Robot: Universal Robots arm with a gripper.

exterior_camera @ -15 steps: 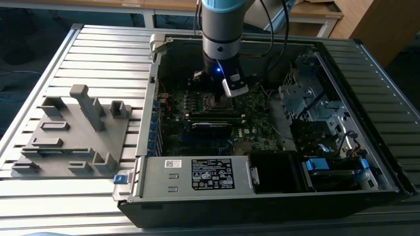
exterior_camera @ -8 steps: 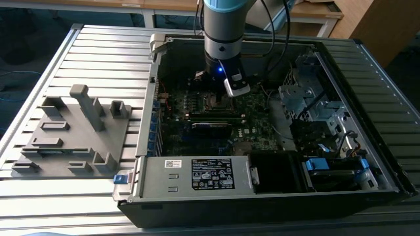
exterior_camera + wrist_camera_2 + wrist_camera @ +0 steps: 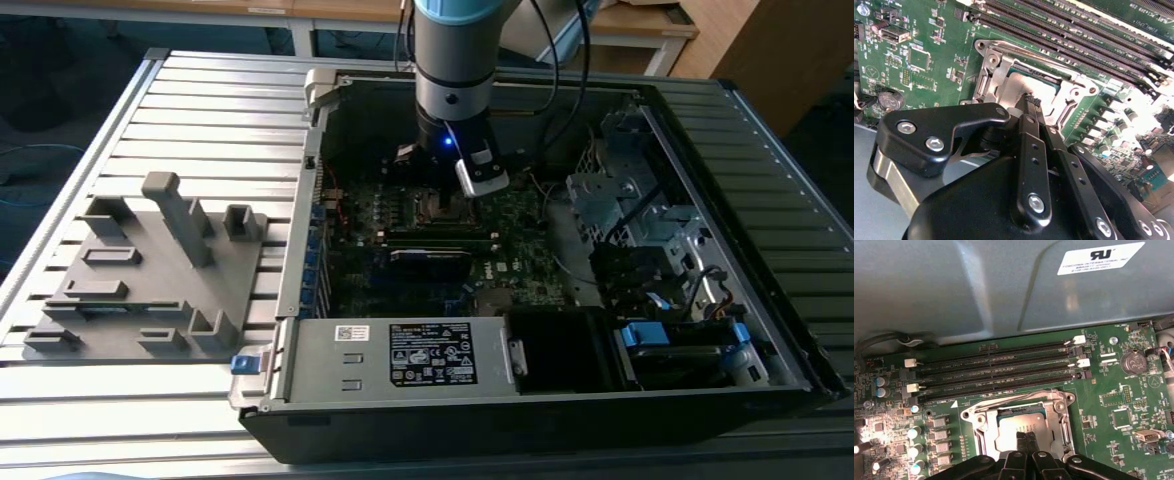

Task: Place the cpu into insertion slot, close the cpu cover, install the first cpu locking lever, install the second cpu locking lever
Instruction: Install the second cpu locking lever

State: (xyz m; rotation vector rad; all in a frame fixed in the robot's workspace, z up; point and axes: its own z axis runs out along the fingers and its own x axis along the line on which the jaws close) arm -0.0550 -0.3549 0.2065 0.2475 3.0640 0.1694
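Silver-grey, the cpu (image 3: 1021, 426) lies seated inside the motherboard socket (image 3: 979, 427) of the open computer case (image 3: 747, 300), framed by the closed cpu cover (image 3: 985, 412). Black hand (image 3: 1027, 438) fingertips, pressed together, rest on the chip just beside the memory slots (image 3: 999, 371).

I see a ribbed metal table (image 3: 200, 110), wooden desks (image 3: 334, 12) beyond its far edge, and a wooden cabinet (image 3: 767, 50) past the far corner.
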